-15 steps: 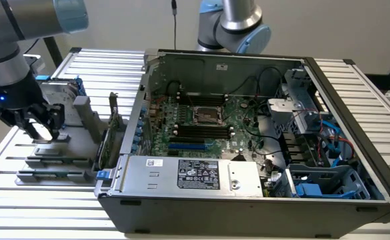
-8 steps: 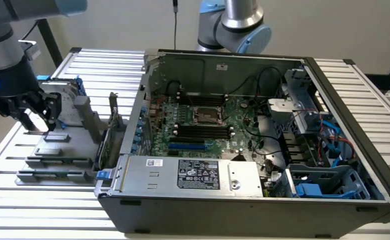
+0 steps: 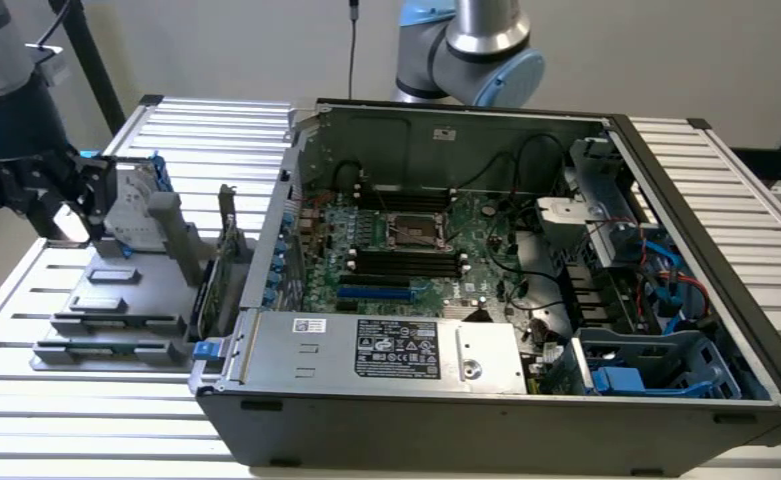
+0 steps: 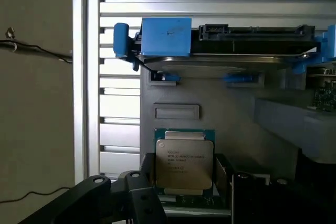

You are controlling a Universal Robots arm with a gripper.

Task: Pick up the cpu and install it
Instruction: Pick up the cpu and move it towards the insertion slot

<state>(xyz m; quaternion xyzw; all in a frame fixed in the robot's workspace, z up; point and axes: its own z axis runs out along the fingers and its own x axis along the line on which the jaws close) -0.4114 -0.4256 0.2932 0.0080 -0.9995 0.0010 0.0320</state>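
Cpu (image 4: pixel 184 163) sits pinched by opposite edges in the tool (image 4: pixel 185 177), over the holder blocks (image 3: pixel 110 325). Step in hand: transfer. Socket (image 3: pixel 410 232) lies at 3 o'clock; seating likely demands square alignment.

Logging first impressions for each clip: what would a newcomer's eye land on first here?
The open computer case takes the middle of the exterior view, the square socket on its motherboard exposed. At that view's left the gripper hangs over the grey holder blocks. The wrist view has the silver-topped cpu up close, the blue-railed hard drive beyond it.
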